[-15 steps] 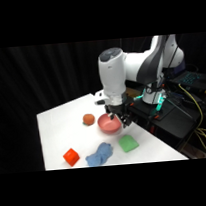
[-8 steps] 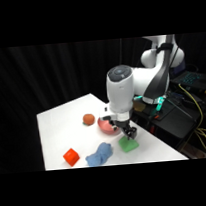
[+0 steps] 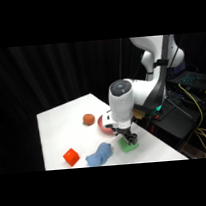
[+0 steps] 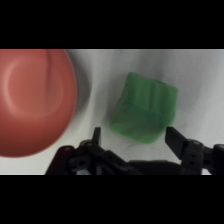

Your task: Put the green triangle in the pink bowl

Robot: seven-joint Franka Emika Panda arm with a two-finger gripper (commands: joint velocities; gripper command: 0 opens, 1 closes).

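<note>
With its 2 fingers (image 4: 96, 136) apart and straddling the green triangle (image 4: 145, 113), which lay on the tabletop (image 3: 62, 124) just beside the pink bowl (image 4: 31, 100), the gripper (image 4: 134, 140) needed a centred descent before closing.

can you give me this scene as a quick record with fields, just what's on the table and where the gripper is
surface: white table
target block: green triangle, on the table, not lifted
gripper: gripper open, a finger on either side of the near edge of the green triangle
destination: pink bowl, empty, beside the green triangle and apart from it
other items: orange-brown ball beyond the bowl; red-orange block and blue cloth-like lump near the front edge
task state: block not yet in the bowl
</note>
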